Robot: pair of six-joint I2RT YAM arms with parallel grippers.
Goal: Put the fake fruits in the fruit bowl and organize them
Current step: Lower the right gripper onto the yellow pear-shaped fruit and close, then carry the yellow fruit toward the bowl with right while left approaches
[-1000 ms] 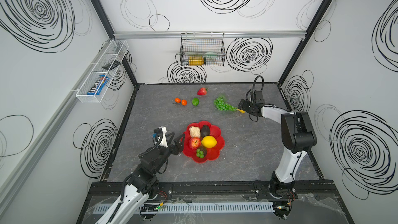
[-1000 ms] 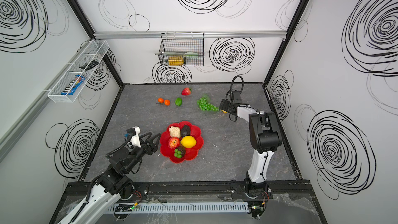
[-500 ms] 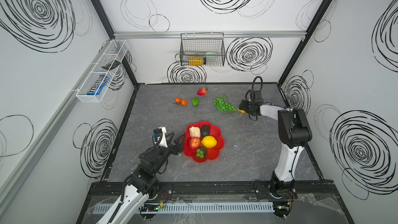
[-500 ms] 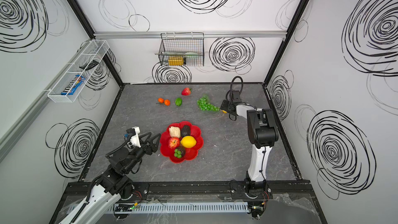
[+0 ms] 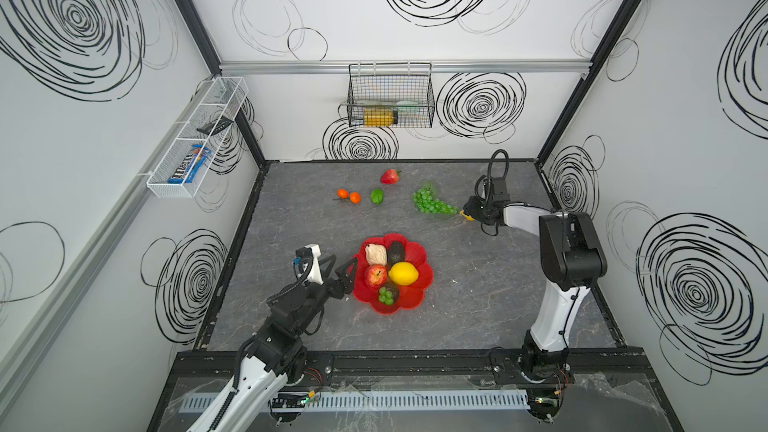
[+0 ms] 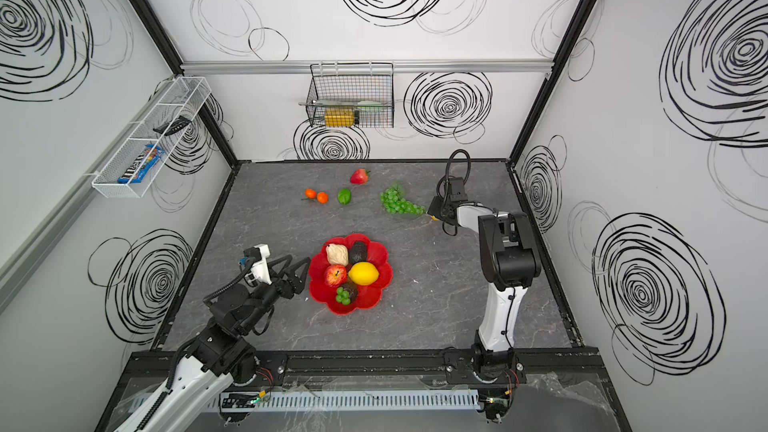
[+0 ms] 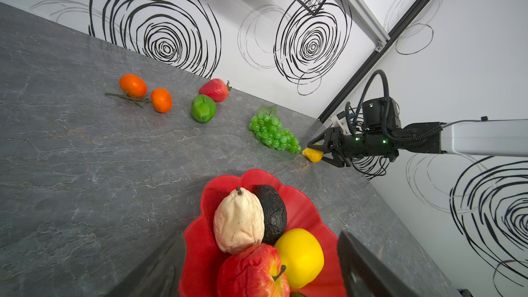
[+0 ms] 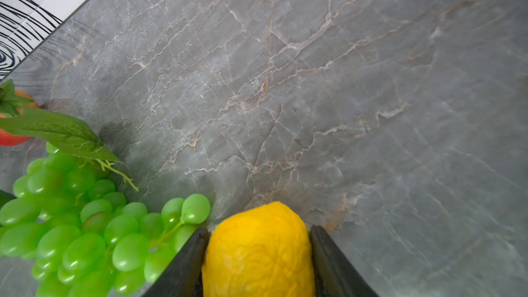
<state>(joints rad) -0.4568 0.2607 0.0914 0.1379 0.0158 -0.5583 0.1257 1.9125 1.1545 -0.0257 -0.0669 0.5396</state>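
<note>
Your right hand is closing on the lumpy yellow plastic pear; the scalloped red plastic bowl lies leftward, toward the desk's front edge.

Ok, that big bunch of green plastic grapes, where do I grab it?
Probably pinch the big green plastic grape bunch across its wide leafy end, coming down from above: it lies flat, long and tapering, so jaws should straddle its short width.

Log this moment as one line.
right tool: closing on yellow pear, on table beside grapes | left tool: open, empty, at fruit bowl rim | loose on table: strawberry, lime, two oranges
</note>
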